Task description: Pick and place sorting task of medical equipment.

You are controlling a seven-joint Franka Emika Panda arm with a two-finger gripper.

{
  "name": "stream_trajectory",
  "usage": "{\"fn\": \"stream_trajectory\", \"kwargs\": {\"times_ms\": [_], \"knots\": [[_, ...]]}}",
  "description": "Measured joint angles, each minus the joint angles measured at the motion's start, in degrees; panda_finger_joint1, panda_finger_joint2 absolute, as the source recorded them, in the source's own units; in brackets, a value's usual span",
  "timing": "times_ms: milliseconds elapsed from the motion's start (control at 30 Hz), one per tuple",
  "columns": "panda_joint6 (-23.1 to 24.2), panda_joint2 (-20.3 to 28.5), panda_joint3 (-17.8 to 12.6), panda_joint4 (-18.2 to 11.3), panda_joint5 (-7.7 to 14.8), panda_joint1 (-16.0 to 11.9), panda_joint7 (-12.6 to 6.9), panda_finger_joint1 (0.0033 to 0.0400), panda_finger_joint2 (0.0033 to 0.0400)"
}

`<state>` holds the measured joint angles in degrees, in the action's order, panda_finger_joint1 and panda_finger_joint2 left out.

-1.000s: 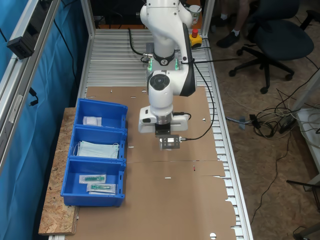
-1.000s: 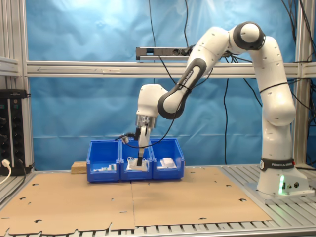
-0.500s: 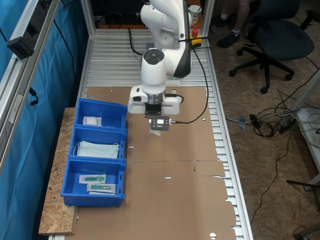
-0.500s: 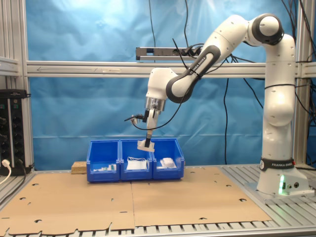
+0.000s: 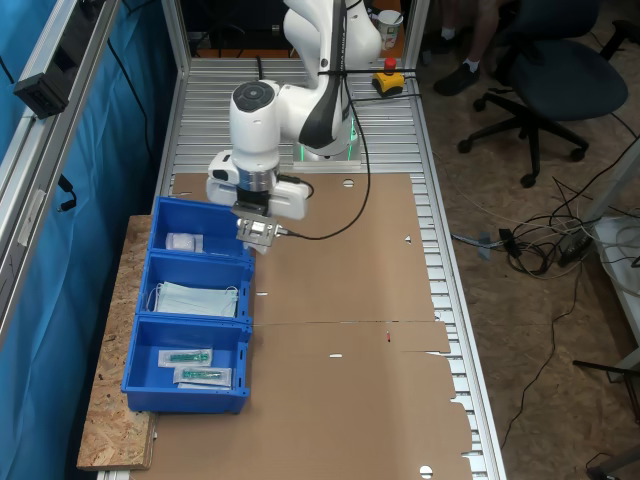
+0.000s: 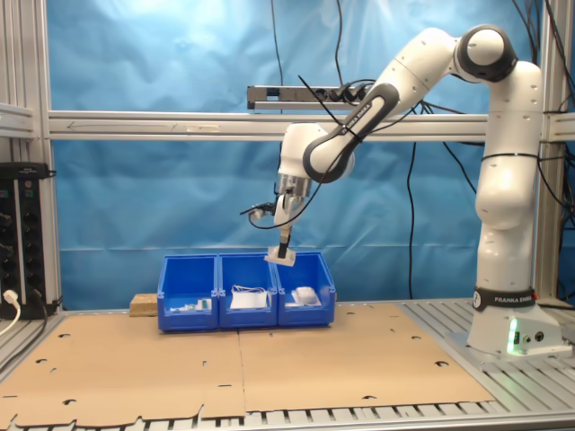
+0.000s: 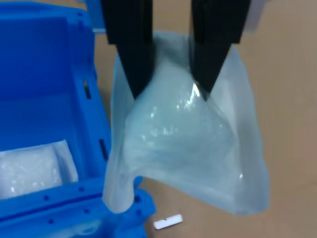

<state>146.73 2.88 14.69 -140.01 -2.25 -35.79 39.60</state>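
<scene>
My two black fingers are pinched on the upper edge of a wrapped white packet, and its crinkly clear wrap hangs loose below them, bulging in the middle and drooping at one corner. In the wrist view the packet dangles over the brown cardboard just beside the corner of a blue bin, with one flap of wrap overlapping the bin's rim; inside that bin lies another white packet, and a small white scrap sits on the cardboard near the bin's corner. In the first exterior view my gripper hangs above the cardboard sheet right at the edge of the end bin, the one nearest my base, with the packet held up in the air and not touching anything. That end bin holds the other small white packet; the middle bin holds pale-blue face masks, and the last bin holds flat clear packets with teal-green parts. The three bins stand in a row along the cardboard's edge, partly on a chipboard plank. In the second exterior view my gripper holds the packet just above the bin at the second exterior view's right. Farther off, an office chair stands on the floor.
</scene>
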Motion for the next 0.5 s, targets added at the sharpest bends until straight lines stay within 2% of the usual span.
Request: {"fn": "stream_trajectory", "kwargs": {"times_ms": [233,500], "knots": [[-0.65,0.00,-1.24,-0.28,0.00,-4.09,0.00,0.0053,0.0053],[-0.93,-0.03,-3.30,-0.29,0.00,-6.26,0.00,0.0053,0.0053]]}}
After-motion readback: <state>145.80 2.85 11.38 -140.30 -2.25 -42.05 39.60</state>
